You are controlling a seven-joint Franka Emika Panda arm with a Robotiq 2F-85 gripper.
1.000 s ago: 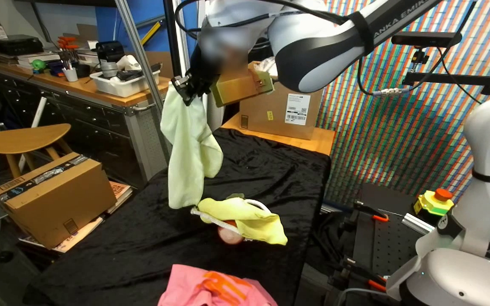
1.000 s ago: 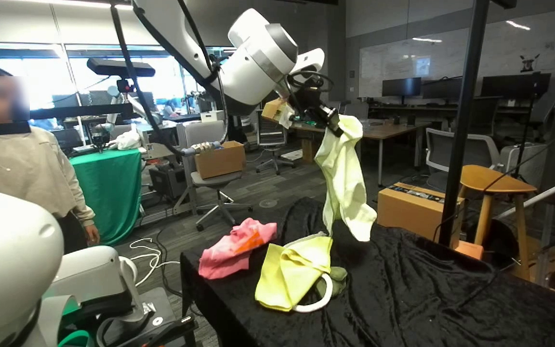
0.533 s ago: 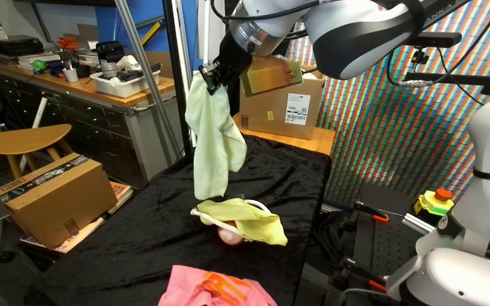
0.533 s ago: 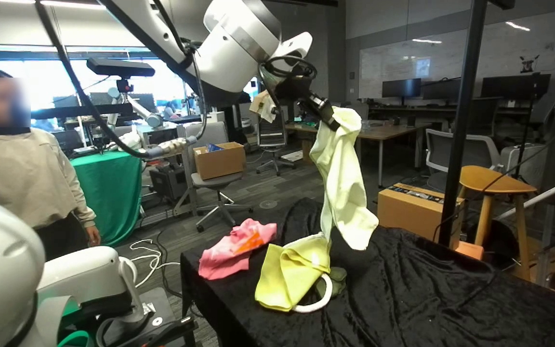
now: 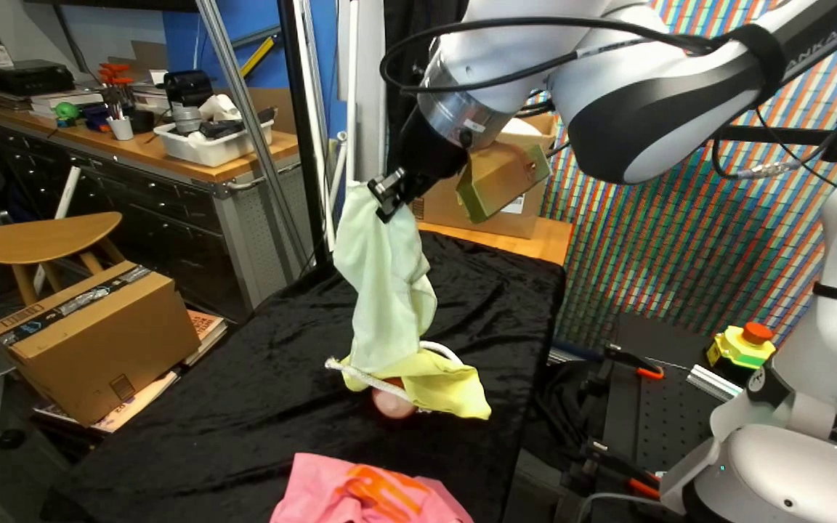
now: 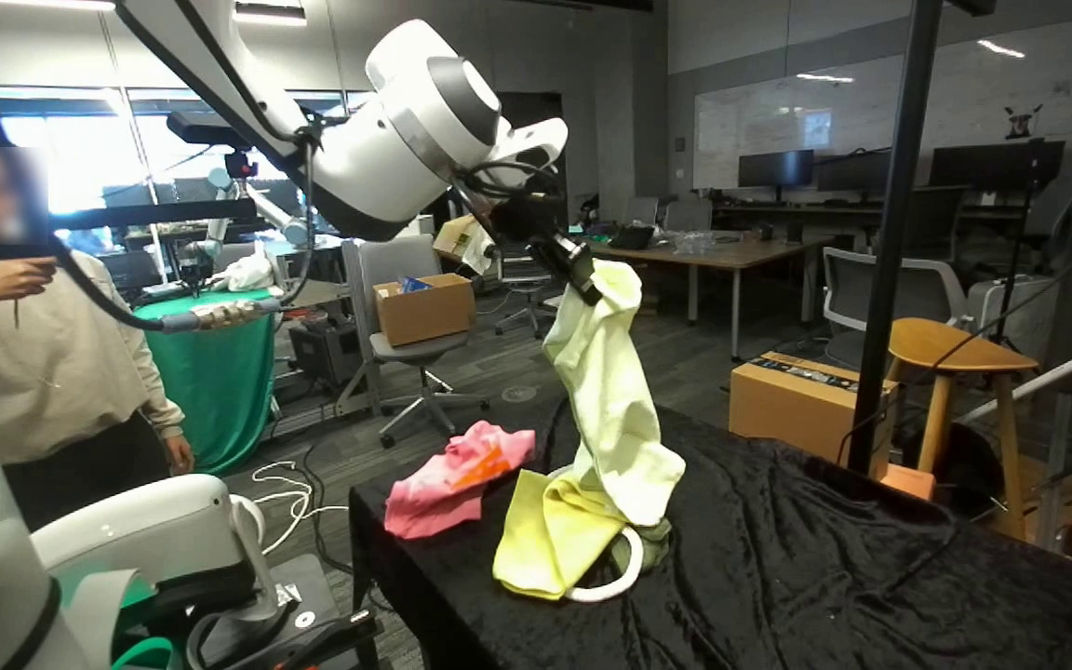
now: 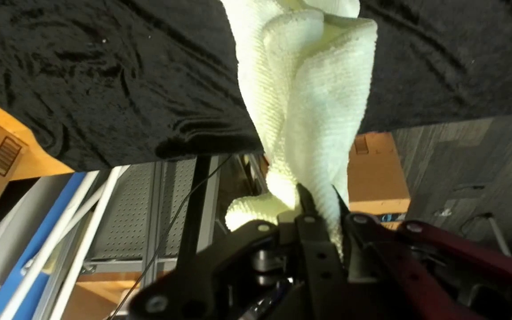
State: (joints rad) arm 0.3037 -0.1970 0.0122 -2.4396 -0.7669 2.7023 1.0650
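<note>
In an exterior view, you'd lowered the arm (image 5: pixel 622 109) and shifted it right in frame since half a second before. The pale green cloth (image 5: pixel 386 290) came along, hanging mid-frame; its lower end, which had stopped just above the yellow cloth (image 5: pixel 447 381), now overlapped it. So it had gone from hanging clear to hanging low over the yellow cloth. Probably touching; couldn't confirm. A white rope (image 5: pixel 371 379) and a round reddish thing (image 5: pixel 393 404) showed at the lower edge of the yellow cloth. In both exterior views, the pink cloth (image 5: pixel 368 494) lay apart, unmoved.

Olive bundle (image 6: pixel 655 542), in an exterior view, lower centre: your pale green cloth had dropped and slid left in frame and partly hid it. White loop (image 6: pixel 634 563) lay just beside it.

Wrist view: fingers (image 7: pixel 308 203) at lower centre, pinched close, hardly any gap beyond the cloth's thickness. They gripped the pale green cloth near its top end; a loose flap stuck out left of them, and the rest ran to the top edge of the frame, black-covered table (image 7: pixel 149 80) behind.
</note>
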